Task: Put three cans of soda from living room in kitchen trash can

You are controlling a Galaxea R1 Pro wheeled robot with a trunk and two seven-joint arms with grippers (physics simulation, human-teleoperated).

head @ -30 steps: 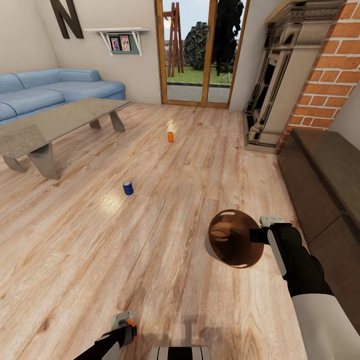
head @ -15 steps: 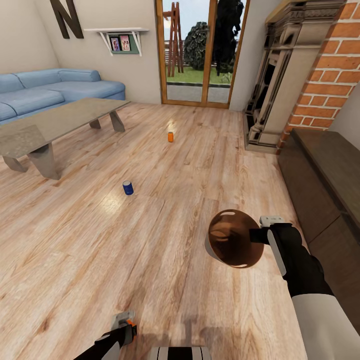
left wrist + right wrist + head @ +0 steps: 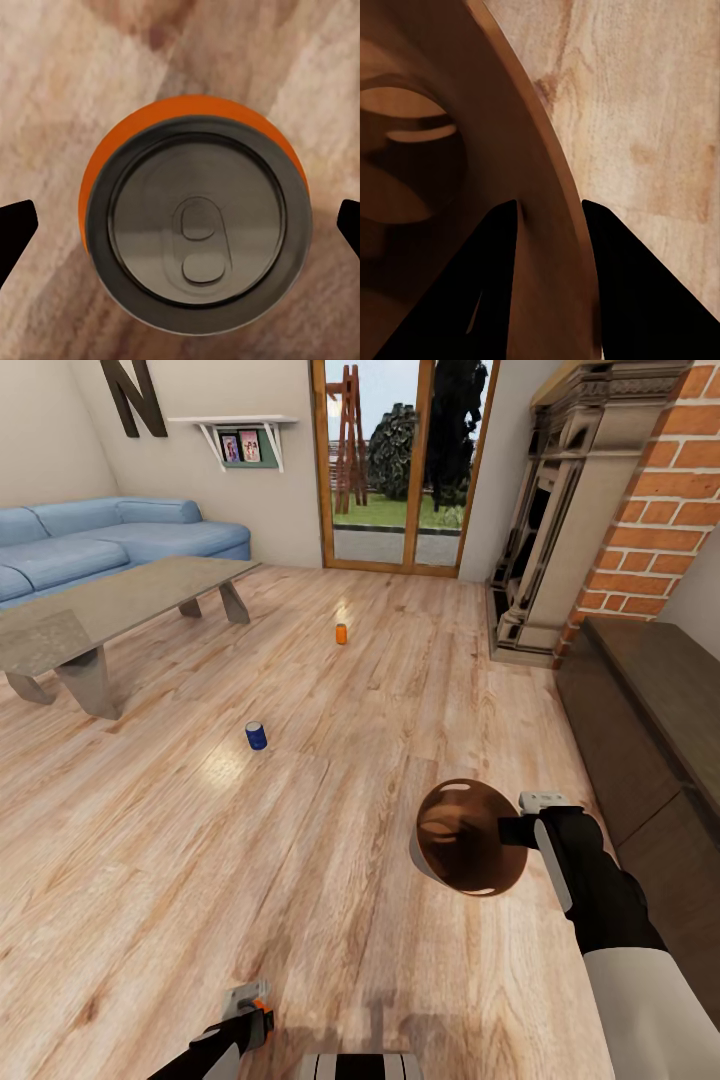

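Note:
The trash can [image 3: 468, 838], grey outside and glossy brown inside, hangs tilted above the floor with my right gripper [image 3: 522, 830] shut on its rim. In the right wrist view the rim [image 3: 540, 150] runs between the two dark fingers [image 3: 495, 277]. A blue soda can [image 3: 256, 735] stands on the plank floor, and an orange one [image 3: 341, 633] stands farther off toward the glass doors. My left gripper [image 3: 247, 1005] is low near my base. In the left wrist view it is open [image 3: 180, 225] straight above a reddish-orange can [image 3: 196, 225], its fingertips wide on either side and clear of it.
A grey-topped low table [image 3: 90, 615] and a blue sofa [image 3: 110, 540] are at the left. A brick fireplace [image 3: 600, 510] and a dark low cabinet [image 3: 650, 720] line the right. Wood-framed glass doors [image 3: 400, 460] are straight ahead across the plank floor.

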